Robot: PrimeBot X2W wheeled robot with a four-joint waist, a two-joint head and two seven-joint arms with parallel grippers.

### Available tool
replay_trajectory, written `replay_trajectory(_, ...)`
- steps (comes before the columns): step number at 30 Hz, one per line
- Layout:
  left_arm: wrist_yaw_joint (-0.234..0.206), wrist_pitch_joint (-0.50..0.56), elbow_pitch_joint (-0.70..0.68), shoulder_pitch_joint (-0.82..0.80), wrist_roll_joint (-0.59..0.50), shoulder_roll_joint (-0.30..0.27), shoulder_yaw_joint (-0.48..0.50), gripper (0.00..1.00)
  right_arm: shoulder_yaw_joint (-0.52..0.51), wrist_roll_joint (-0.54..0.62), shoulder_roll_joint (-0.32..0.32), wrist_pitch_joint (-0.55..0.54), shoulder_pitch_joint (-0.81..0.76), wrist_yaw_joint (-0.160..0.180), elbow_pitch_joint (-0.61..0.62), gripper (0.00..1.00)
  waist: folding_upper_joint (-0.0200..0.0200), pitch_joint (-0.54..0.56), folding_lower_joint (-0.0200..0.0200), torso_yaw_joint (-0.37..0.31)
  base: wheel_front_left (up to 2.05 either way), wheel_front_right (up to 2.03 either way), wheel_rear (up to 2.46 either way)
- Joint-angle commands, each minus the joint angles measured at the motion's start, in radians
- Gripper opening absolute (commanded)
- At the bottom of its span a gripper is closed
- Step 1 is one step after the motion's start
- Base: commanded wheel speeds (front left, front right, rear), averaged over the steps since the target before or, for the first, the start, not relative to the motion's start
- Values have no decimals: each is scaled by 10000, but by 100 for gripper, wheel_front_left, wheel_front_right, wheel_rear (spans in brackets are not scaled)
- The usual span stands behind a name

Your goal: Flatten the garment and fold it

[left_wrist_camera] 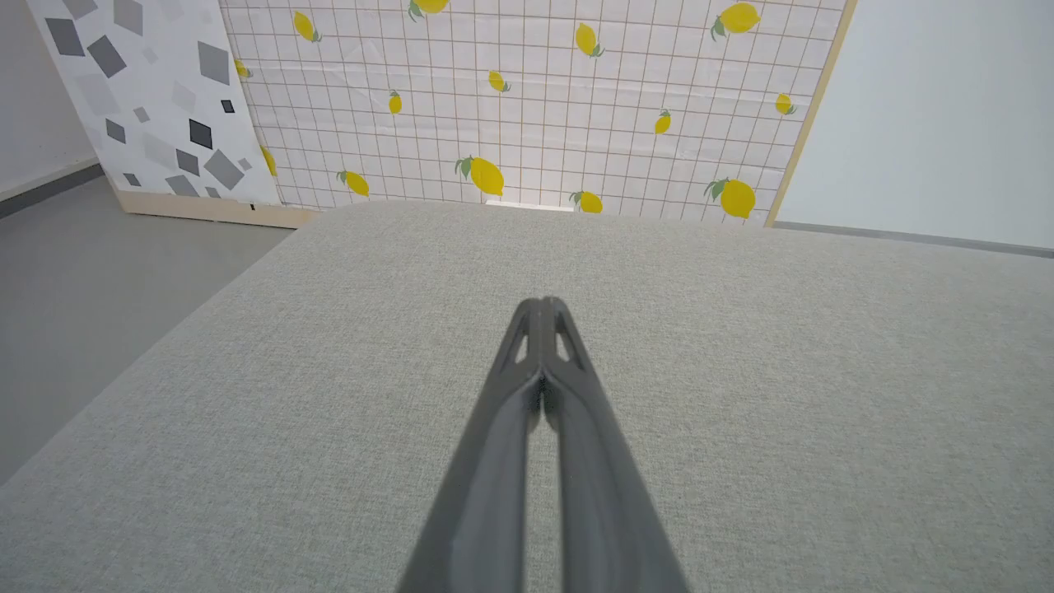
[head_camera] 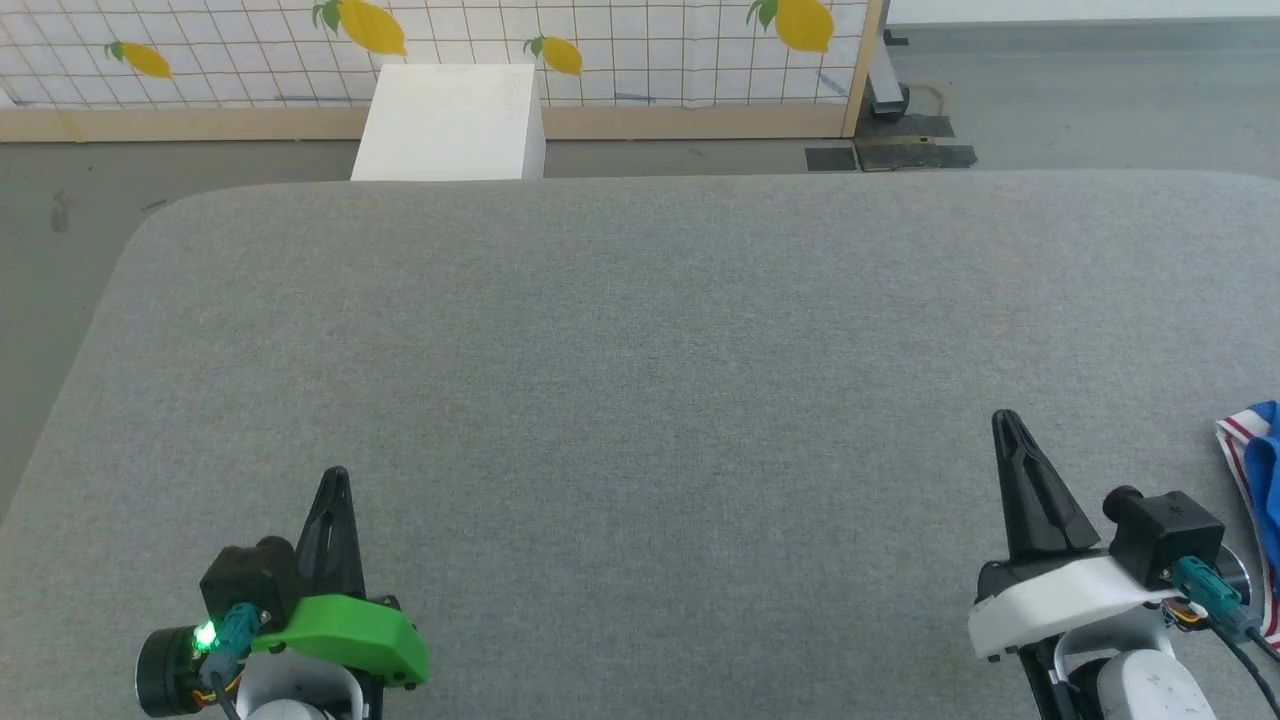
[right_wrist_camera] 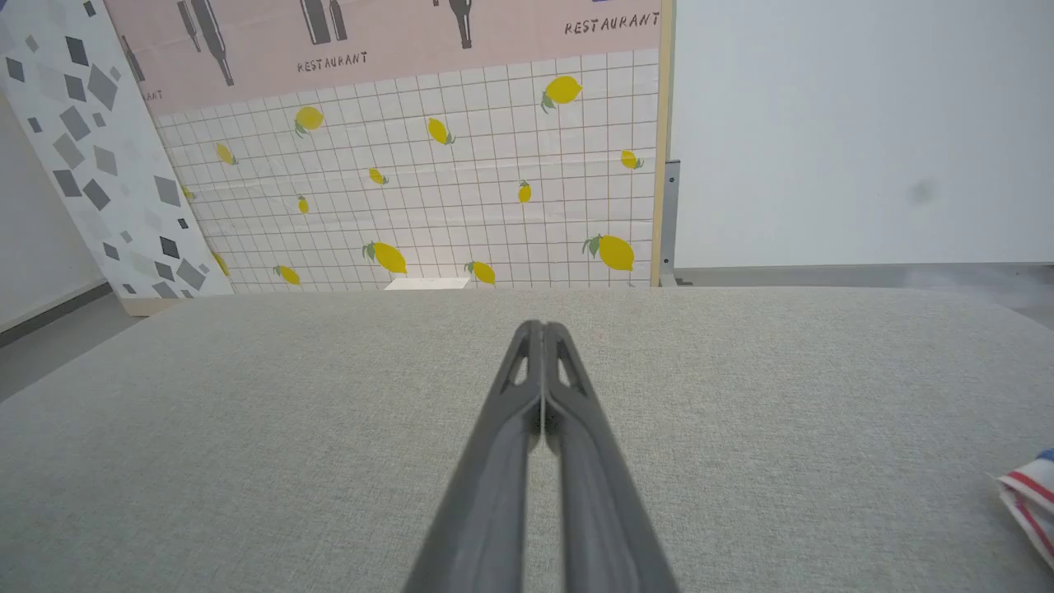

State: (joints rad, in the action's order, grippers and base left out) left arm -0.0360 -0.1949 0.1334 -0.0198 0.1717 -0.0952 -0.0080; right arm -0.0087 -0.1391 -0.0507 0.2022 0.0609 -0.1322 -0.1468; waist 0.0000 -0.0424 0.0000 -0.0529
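Observation:
Only an edge of the garment (head_camera: 1256,480) shows at the far right of the head view: blue cloth with red-and-white striped trim, lying on the grey table (head_camera: 640,340). The same striped trim of the garment (right_wrist_camera: 1029,502) peeks in at the right wrist view's lower right. My right gripper (head_camera: 1005,418) hovers left of it, fingers pressed together, holding nothing. My left gripper (head_camera: 336,474) is at the lower left, also shut and empty. In the wrist views the left gripper (left_wrist_camera: 542,303) and right gripper (right_wrist_camera: 543,326) each point across bare table.
A white box (head_camera: 450,122) stands on the floor beyond the table's far edge. Behind it is a lemon-patterned panel (head_camera: 420,45) with a wooden frame. Grey floor (head_camera: 55,260) lies past the table's left edge.

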Motion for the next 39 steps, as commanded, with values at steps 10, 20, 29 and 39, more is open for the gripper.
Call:
replay_trajectory(10,51,214,-181,56,-235,86,29,0,18,199,1,-233,-162,5,210,0,0,44,0,56,0,0,0)
replay_trajectory(20,86,409,-311,72,-402,127,35,0,26,333,2,-434,-212,6,352,0,0,87,0,109,0,0,0)
replay_trajectory(29,117,586,-428,86,-553,164,40,0,33,455,2,-617,-258,7,480,0,0,126,0,157,0,0,0)
replay_trajectory(39,163,842,-598,107,-772,218,47,0,43,631,3,-881,-324,8,666,0,0,182,0,227,0,0,0)
